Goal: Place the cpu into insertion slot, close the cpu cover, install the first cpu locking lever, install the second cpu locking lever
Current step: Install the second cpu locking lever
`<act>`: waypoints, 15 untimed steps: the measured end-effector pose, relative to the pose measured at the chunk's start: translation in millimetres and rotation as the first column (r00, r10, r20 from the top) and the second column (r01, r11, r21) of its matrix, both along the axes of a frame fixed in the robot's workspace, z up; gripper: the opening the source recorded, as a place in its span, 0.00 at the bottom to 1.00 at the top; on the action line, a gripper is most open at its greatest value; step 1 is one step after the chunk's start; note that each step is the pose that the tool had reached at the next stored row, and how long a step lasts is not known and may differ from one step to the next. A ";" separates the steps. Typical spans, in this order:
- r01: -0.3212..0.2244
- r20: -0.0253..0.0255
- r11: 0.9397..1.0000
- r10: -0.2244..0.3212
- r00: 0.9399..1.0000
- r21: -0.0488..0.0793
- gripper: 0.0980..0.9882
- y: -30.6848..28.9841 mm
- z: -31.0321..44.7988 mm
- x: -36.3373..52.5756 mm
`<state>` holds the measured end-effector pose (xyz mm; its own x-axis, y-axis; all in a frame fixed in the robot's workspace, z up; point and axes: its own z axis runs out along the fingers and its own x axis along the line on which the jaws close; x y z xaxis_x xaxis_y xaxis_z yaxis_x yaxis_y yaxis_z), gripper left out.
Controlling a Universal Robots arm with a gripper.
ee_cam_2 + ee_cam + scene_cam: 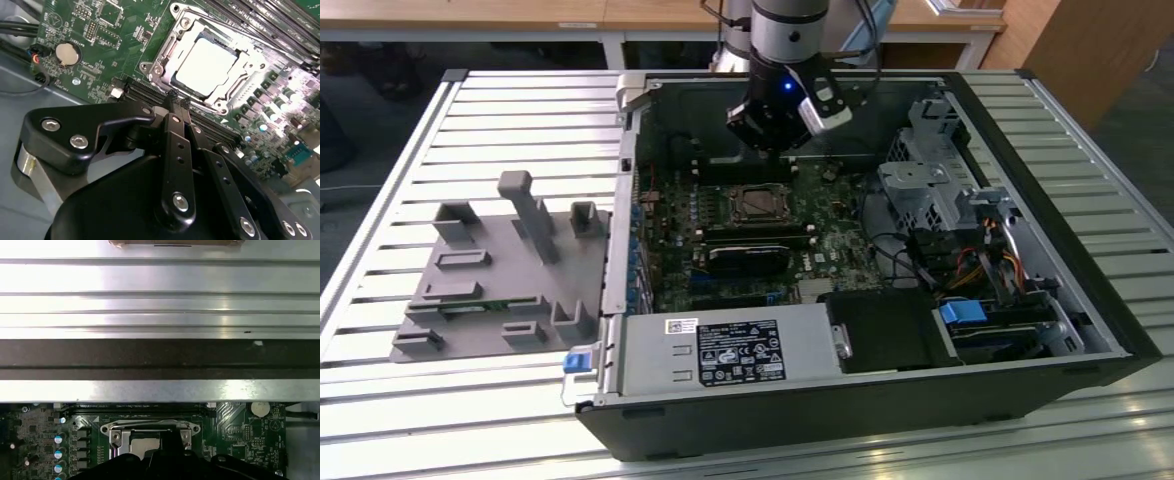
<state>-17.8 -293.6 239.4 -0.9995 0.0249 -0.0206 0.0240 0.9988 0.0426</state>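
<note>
Case (1067, 330): open on the table, motherboard exposed
Hand (179, 102): hovers just above insertion slot (202, 67), fingers together, holding nothing
Cpu (205, 65): seated in slot, cpu cover (162, 52) down around it
Risk: a descending hand could slip off the thin levers, scraping board components

One cpu (204, 67), one insertion slot (172, 40), one cpu cover (159, 64), one hand (179, 102)

CPU seated in its socket on the motherboard

The cpu (205, 67), a pale silvery square, lies flat inside the insertion slot (240, 92) near the green motherboard's (90, 45) middle. The cpu cover (165, 55), a thin silvery frame, lies down around the chip, its cut-out centre leaving the chip's face bare.
</note>
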 end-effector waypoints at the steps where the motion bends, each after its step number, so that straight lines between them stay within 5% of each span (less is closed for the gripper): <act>1: 0.000 0.000 1.000 0.000 1.000 0.000 0.01 -0.1 1.1 0.0; 5: 0.000 0.000 1.000 0.000 1.000 0.001 0.01 -2.3 1.9 0.0; 11: 0.000 0.000 1.000 0.000 1.000 0.001 0.01 -17.1 1.8 0.0; 15: 0.000 -0.009 1.000 0.000 1.000 0.001 0.01 -24.2 1.6 0.0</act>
<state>-17.7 -317.8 241.0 -0.9996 0.0249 -0.0115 0.0244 0.9988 0.0431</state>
